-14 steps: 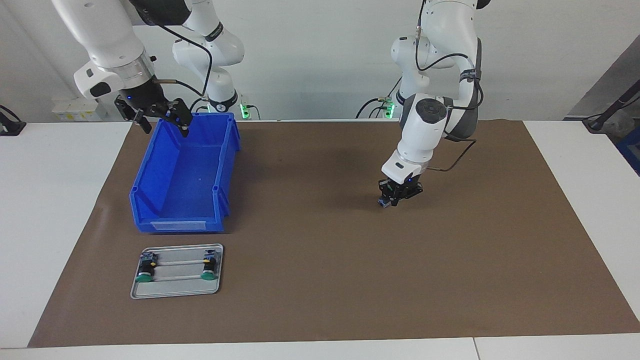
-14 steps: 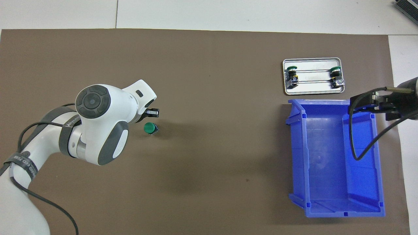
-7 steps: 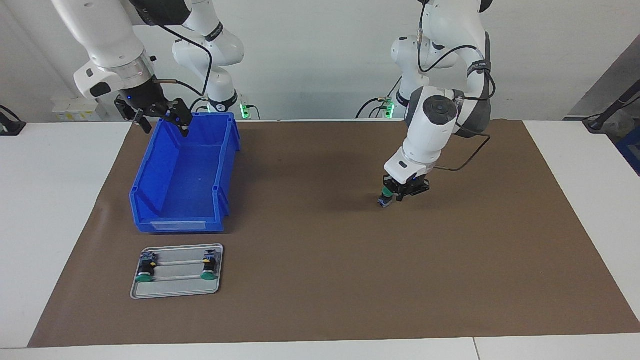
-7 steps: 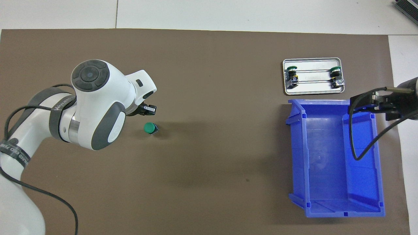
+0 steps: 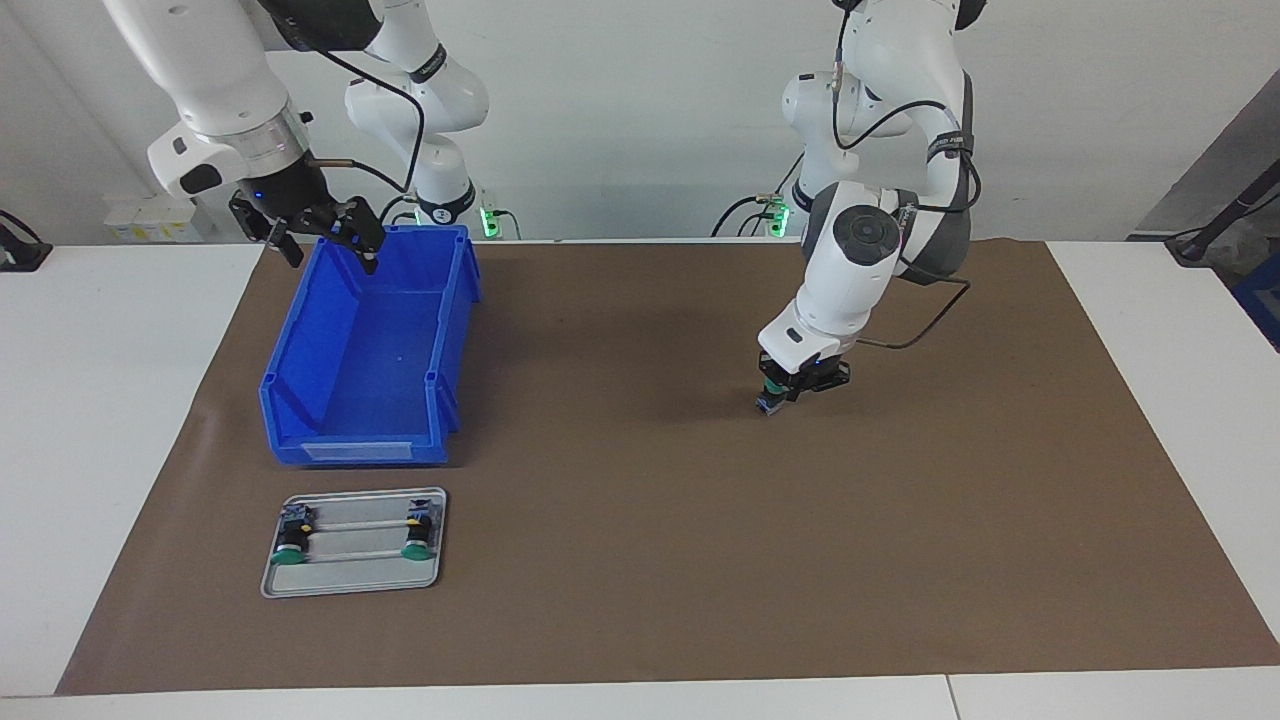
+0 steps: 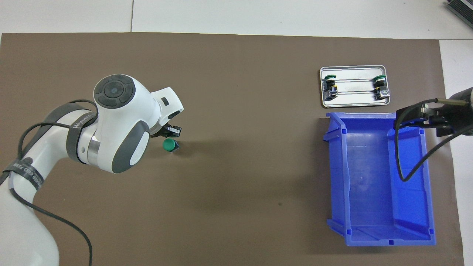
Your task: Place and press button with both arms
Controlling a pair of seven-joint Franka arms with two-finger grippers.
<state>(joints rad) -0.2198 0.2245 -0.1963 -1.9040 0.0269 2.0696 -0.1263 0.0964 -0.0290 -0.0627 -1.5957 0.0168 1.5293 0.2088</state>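
Two arms share the table with us. The left gripper is low over the brown mat, its fingertips closed together and empty, poised just above the button. The button stands upright on the mat with its green cap up, toward the left arm's end of the table; from the facing view we cannot be sure whether the fingertips actually touch the cap or only hang just over it.

The right gripper waits high over the blue bin at the end farthest from the robots, its fingers spread wide and holding nothing.

Farther from the robots than the bin, and just beside it, lies a small metal tray with two more green-capped buttons lying on their sides.

As for writing, we see a band of lettering on the strap around the left arm, but it is too small for us to read. A pale label strip sits on the bin's low front wall, and no text on it is legible.
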